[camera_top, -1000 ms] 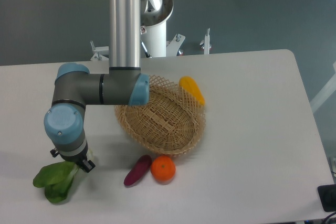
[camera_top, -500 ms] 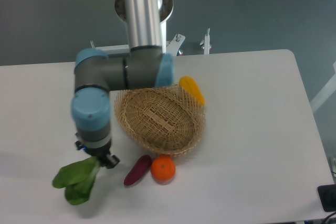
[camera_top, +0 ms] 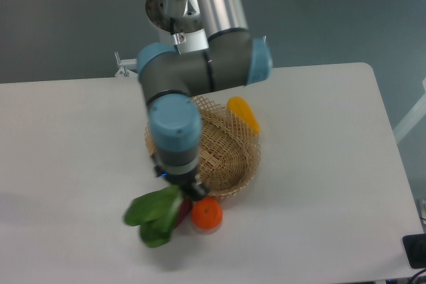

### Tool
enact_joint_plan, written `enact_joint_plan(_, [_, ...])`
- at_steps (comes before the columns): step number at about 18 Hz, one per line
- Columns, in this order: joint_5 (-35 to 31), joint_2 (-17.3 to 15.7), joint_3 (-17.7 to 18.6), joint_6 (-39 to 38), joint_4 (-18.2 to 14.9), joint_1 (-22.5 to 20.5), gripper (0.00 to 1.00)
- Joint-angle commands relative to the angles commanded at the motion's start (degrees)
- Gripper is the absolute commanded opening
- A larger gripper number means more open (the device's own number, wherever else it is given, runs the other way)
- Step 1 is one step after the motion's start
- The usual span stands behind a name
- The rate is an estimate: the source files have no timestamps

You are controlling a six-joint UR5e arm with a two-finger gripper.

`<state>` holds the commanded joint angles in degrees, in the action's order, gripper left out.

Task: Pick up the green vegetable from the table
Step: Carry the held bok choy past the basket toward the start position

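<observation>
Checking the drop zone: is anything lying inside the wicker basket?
No: the basket's visible woven interior is bare, though the arm covers its left part.

you see the gripper [camera_top: 181, 191] clamped on the stalk end of the green vegetable [camera_top: 152, 215], leaves hanging left over the table [camera_top: 319, 164]. just beside it sit the orange [camera_top: 207, 214] and a sliver of purple vegetable [camera_top: 184, 208], in front of the wicker basket [camera_top: 229, 151]. a yellow vegetable [camera_top: 243, 114] lies at the basket's far rim.
</observation>
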<state>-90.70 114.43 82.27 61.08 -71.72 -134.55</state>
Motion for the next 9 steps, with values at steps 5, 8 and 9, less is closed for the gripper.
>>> enact_joint_plan(5, [0.53,0.97,-3.43,6.06,-0.09,-5.98,0.40])
enact_joint_plan(8, [0.53,1.49,-4.49,7.29,0.00,-8.88,0.40])
enact_joint_plan(9, [0.61,1.75,-5.10,8.51,0.09,-9.76,0.41])
